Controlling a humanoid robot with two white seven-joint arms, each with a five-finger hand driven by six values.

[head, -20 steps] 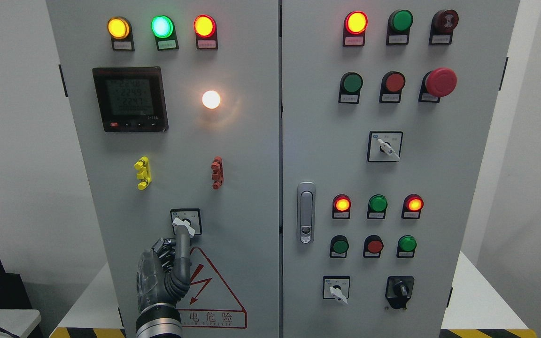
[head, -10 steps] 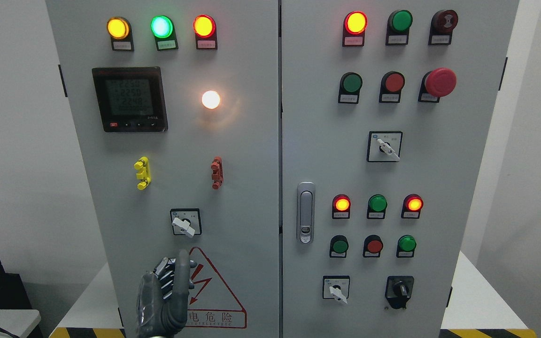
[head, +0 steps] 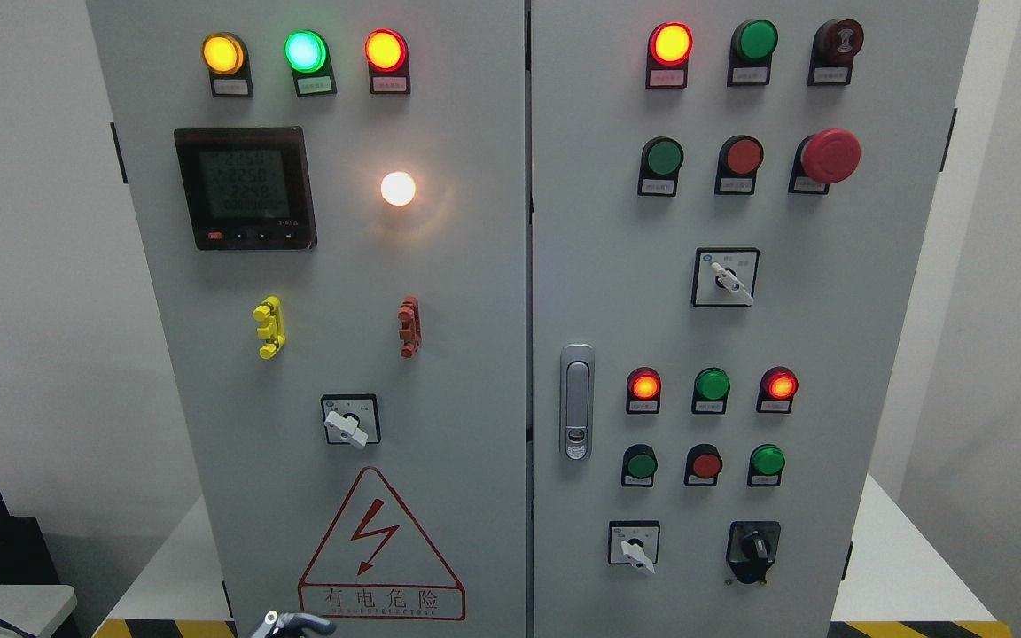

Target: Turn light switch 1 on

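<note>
Only the tip of the left hand (head: 291, 624) was seen, at the bottom edge of the head view below the red-bordered warning triangle (head: 380, 549). A metal joint and a dark fingertip were all that showed, so it could not be told whether the fingers were spread or curled; nothing was seen held by them. The right hand was not in view.

The rotary light switch (head: 349, 423) was mounted on the left door of the grey electrical cabinet (head: 457, 354), directly above the warning triangle and well apart from the hand. Its white handle was tilted, with the long end pointing down and to the right. Above it, the round white lamp (head: 398, 189) was lit, casting a warm glow on the door, just right of the digital meter (head: 245, 187). A yellow clip (head: 268, 326) and a red clip (head: 409, 326) were fixed between the meter and the switch. Along the top of the left door, yellow, green and red indicator lamps (head: 304, 51) were glowing.
</note>
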